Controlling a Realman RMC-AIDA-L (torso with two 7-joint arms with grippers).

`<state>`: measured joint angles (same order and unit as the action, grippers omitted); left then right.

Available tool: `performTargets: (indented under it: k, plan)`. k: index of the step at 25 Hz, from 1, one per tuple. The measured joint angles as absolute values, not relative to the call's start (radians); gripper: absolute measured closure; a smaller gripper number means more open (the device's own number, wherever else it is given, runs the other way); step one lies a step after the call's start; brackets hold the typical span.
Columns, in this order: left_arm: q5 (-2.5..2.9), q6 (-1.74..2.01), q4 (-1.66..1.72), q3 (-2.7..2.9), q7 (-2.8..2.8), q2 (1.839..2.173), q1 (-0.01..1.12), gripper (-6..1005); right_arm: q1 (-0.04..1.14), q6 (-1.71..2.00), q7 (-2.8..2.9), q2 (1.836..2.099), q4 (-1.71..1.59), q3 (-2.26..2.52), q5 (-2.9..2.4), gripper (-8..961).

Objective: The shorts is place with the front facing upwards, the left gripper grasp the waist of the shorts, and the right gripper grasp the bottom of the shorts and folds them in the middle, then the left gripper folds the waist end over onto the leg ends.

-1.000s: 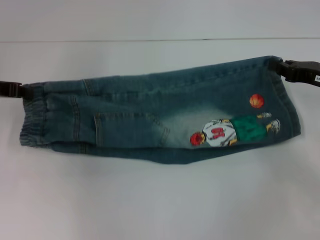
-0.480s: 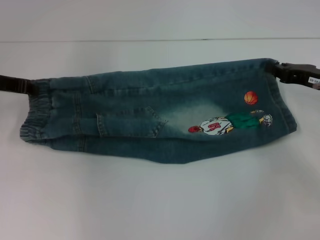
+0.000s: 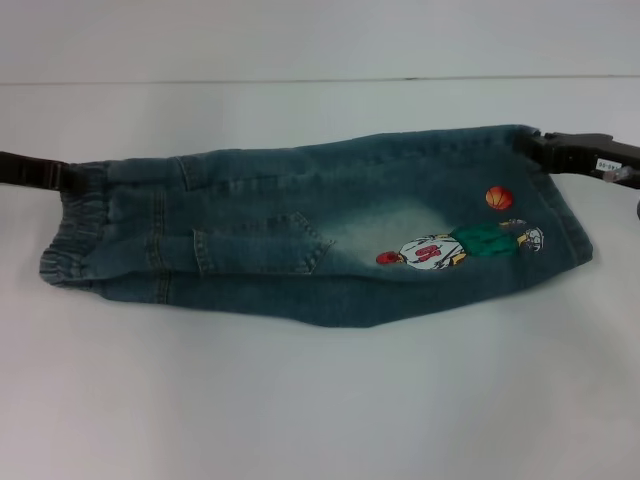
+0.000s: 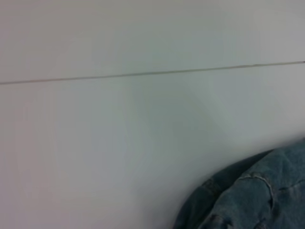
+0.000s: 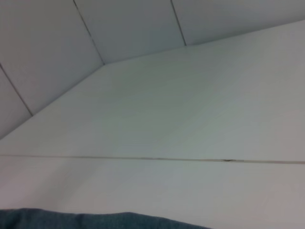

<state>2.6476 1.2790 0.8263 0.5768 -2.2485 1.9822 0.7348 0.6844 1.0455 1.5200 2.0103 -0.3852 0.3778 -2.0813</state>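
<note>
The shorts [image 3: 320, 240] are lying stretched sideways across the white table [image 3: 320, 400], already doubled along their length so that one leg is covering the other. The elastic waistband is sitting at the robot's left and the leg ends [image 3: 565, 215] at its right, with the orange ball embroidery [image 3: 498, 197] and the cartoon figure [image 3: 455, 248] facing up near the hem.

The left gripper [image 3: 55, 175] is reaching in from the left edge and is opening to let go of the far corner of the waistband, the cloth bunching around its tips. The right gripper [image 3: 545, 145], on the arm with the small white label [image 3: 608, 164], is opening to let go of the far corner of the leg ends.

Nothing else is resting on the table near the cloth; a thin dark seam [image 3: 320, 80] is running across the surface behind the shorts. Both wrist views are showing pale tabletop and a corner of denim, the shorts [image 4: 252, 195] in one, the shorts [image 5: 95, 220] in the other.
</note>
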Motion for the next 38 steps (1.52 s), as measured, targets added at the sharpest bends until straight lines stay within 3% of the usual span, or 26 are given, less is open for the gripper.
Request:
performTargets:
  k: [11,14,21,27,30,38]
  plan:
    - [2.651,1.261,0.826,0.573,-2.256,1.992,0.731,740,0.689,1.021,1.534,2.021,-0.386,0.386,-2.08,786]
    - [2.661,1.26,0.823,0.577,-2.272,1.988,0.729,688,0.685,1.021,1.533,2.022,-0.387,0.381,-2.08,650]
    - [2.681,1.272,0.832,0.578,-2.313,1.973,0.731,373,0.682,1.021,1.525,2.022,-0.385,0.381,-2.067,302]
    - [2.713,1.325,0.848,0.573,-2.346,1.964,0.737,104,0.678,1.054,1.536,2.021,-0.395,0.391,-2.067,103]
    - [2.699,1.4,0.875,0.564,-2.351,1.954,0.737,109,0.67,1.14,1.57,2.013,-0.42,0.391,-2.067,35]
    - [2.631,1.586,0.906,0.483,-2.301,1.914,0.73,121,0.644,1.512,1.646,1.993,-0.566,0.438,-2.076,35]
